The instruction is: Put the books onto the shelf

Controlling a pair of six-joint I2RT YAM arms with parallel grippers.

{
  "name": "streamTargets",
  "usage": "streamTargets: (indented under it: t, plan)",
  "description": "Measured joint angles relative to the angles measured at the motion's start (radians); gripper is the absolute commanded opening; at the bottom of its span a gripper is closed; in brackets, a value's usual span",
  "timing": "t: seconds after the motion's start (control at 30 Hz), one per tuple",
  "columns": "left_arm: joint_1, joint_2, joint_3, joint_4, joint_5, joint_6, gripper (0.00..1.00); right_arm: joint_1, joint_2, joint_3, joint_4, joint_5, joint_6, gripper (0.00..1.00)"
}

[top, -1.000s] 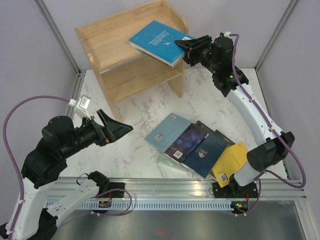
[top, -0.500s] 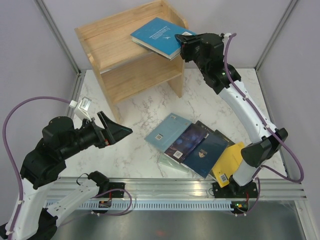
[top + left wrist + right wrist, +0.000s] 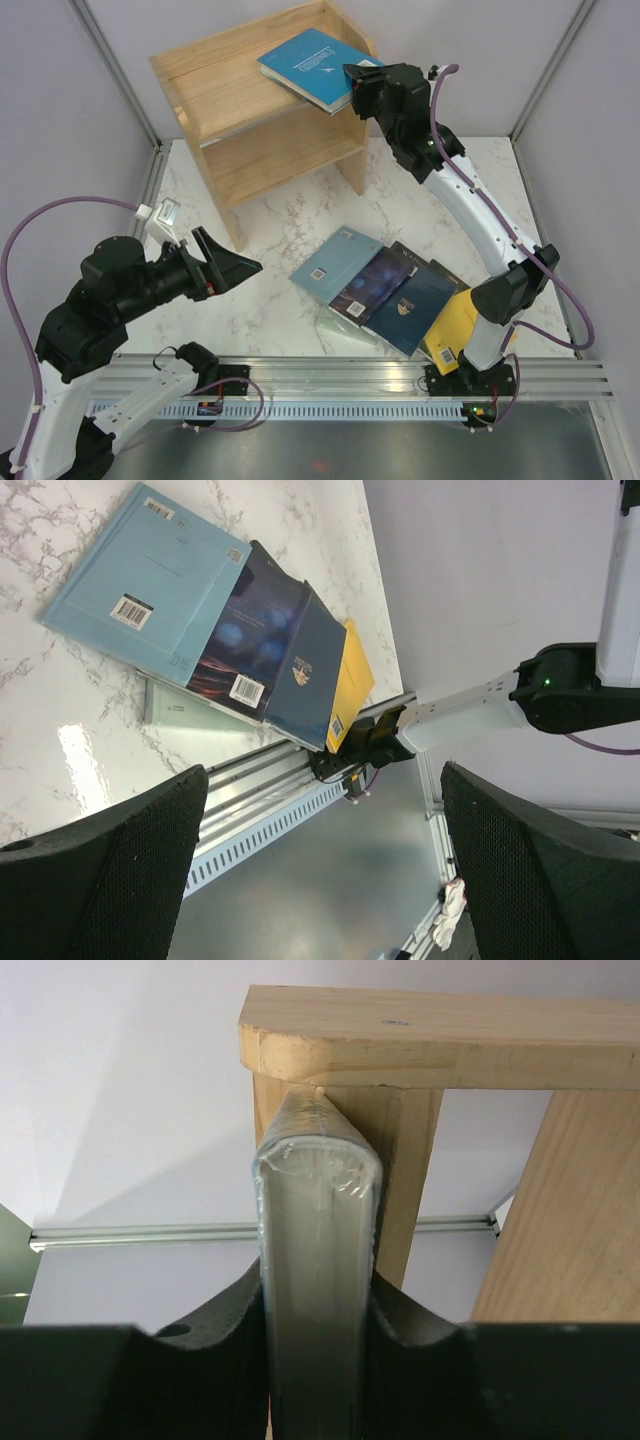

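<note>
My right gripper is shut on a teal book, holding it by its right edge, tilted over the right part of the wooden shelf's top. The right wrist view shows the book's wrapped edge clamped between both pads, with a shelf rail just beyond. Other books lie fanned on the marble: pale blue, dark purple, navy, yellow and a pale one underneath. My left gripper hangs open and empty, left of that pile. Its view shows the same pale blue book and its neighbours.
The shelf stands at the back left, its lower tier bare. Grey walls close in the table. A metal rail runs along the near edge by the arm bases.
The right arm has carried the teal book leftward and farther over the shelf's top. The left arm has barely shifted and stays open.
</note>
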Motion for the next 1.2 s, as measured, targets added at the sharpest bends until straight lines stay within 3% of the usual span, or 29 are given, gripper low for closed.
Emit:
streamTargets:
  t: [0.03, 0.07, 0.13, 0.8, 1.0, 1.1, 1.13, 1.2]
  plan:
    - [0.0, -0.001, 0.0, -0.002, 0.0, 0.0, 1.0, -0.001, -0.002, -0.006, 0.008, -0.003, -0.004, 0.61]
    - [0.0, -0.002, 0.0, -0.003, 0.0, 0.0, 1.0, -0.002, -0.006, -0.021, 0.018, -0.006, -0.01, 0.71]
    - [0.0, -0.002, 0.0, -0.006, 0.0, 0.0, 1.0, -0.002, -0.022, -0.064, 0.023, -0.019, -0.039, 0.78]
    - [0.0, -0.023, -0.008, -0.014, -0.002, 0.0, 1.0, -0.002, -0.195, -0.228, 0.059, -0.098, -0.164, 0.76]
    - [0.0, -0.034, -0.009, -0.016, -0.004, 0.0, 1.0, -0.002, -0.193, -0.242, 0.068, -0.124, -0.166, 0.68]
    - [0.0, -0.044, -0.011, -0.017, -0.005, 0.0, 1.0, -0.002, -0.19, -0.242, 0.071, -0.137, -0.173, 0.36]
    - [0.0, -0.048, -0.012, -0.017, -0.005, 0.0, 1.0, -0.002, -0.19, -0.243, 0.065, -0.139, -0.17, 0.18]
    - [0.0, -0.06, -0.015, -0.02, -0.006, 0.0, 1.0, -0.003, -0.189, -0.248, 0.07, -0.147, -0.154, 0.07]
